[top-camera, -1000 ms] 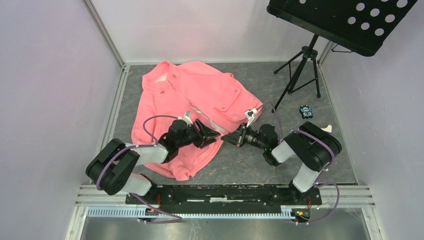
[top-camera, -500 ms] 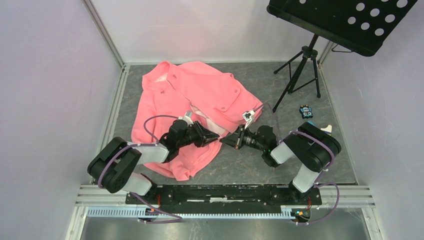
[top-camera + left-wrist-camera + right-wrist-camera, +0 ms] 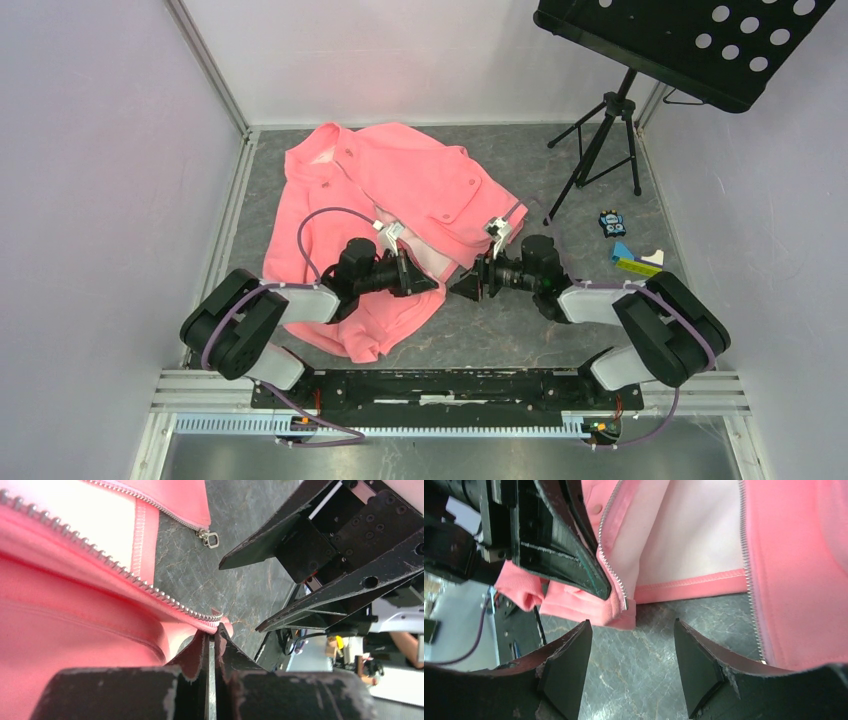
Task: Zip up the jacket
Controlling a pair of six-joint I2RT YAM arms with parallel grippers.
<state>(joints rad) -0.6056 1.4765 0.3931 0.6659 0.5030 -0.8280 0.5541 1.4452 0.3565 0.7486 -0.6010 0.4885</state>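
The coral-pink jacket (image 3: 380,190) lies spread on the grey floor with its front apart. My left gripper (image 3: 425,281) is shut on the jacket's bottom corner, pinching the fabric just below the end of one row of zipper teeth (image 3: 125,575). The zipper slider (image 3: 209,539) sits at the bottom of the other front edge, lying on the floor. My right gripper (image 3: 631,630) faces the left one, open, with only bare floor between its fingers. It is just short of the held hem corner (image 3: 619,614). The second zipper row (image 3: 749,580) runs along its right side.
A black music stand (image 3: 690,40) on a tripod (image 3: 600,140) stands at the back right. A small toy (image 3: 611,222) and a blue-and-yellow object (image 3: 635,262) lie on the floor behind my right arm. White walls close in both sides.
My left gripper has shut on the jacket's zipper corner. My right gripper has opened and let go, and its arm has swung lower and further right.
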